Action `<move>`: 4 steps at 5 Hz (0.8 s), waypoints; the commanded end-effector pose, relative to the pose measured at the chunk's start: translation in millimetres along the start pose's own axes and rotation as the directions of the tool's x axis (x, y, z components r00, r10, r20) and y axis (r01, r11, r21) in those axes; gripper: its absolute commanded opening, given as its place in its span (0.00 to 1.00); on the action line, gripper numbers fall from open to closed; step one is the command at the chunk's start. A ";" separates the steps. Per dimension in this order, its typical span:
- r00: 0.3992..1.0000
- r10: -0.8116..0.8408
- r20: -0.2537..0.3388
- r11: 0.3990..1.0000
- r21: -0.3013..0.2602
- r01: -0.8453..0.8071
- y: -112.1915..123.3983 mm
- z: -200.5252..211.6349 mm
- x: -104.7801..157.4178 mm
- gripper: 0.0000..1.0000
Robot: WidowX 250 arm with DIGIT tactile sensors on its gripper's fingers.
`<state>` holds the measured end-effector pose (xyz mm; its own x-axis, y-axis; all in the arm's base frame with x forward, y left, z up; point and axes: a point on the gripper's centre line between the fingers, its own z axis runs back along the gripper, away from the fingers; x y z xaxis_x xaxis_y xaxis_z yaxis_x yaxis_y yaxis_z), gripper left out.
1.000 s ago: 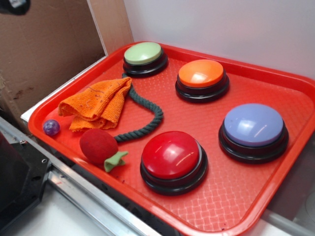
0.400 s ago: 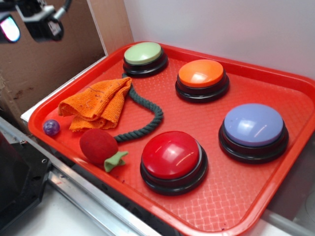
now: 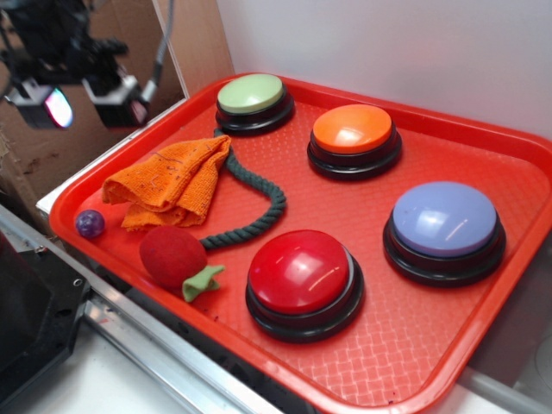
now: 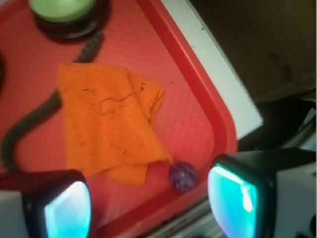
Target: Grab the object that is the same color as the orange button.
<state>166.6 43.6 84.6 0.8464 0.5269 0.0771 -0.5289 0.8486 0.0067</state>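
At the far left of the exterior view the gripper (image 3: 84, 102) hangs above the tray's (image 3: 448, 371) left edge, well clear of everything on it. Its fingers (image 3: 45, 105) stand wide apart with nothing between them; the wrist view confirms this, the two pads (image 4: 67, 208) framing open air.

Below, in the tray's left corner, lies a small purple ball (image 3: 90, 223). Just right of it is the rag (image 3: 172, 179), the only loose item matching the orange button (image 3: 353, 129). It sits crumpled and partly folded, its upper corner pointing toward the green button (image 3: 251, 93), one edge lying over the rope (image 3: 259, 194). In front of it, close by, rests the red ball (image 3: 172, 255) with its green leaf.

The rag looks soft, light and limp, with a coarse knit that should give the pads good purchase. It will not hold its shape, so a pinch will likely gather only a fold, not the whole cloth. The raised ridge near its middle, where layers bunch, seems the best place to take hold: thick enough to fill the jaws, and away from the rope and the purple ball, which sits just beside the rag's lower corner in the wrist view.

Further right stand the red button (image 3: 299, 272), the orange one behind it, and a lavender button (image 3: 445, 219).
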 end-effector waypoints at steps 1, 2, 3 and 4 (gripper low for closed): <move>1.000 0.021 -0.016 1.000 0.020 -0.021 10.5 -39.2 17.4 1.00; 0.998 -0.010 -0.062 0.999 -0.046 0.007 11.1 -53.6 18.3 1.00; 0.991 -0.041 -0.124 0.993 -0.119 0.026 15.2 -64.1 21.4 0.90; 0.991 -0.023 -0.131 0.994 -0.111 0.008 18.8 -68.6 23.5 0.02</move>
<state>177.0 67.0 13.0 0.8600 0.5018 -0.0922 -0.5095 0.8542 -0.1032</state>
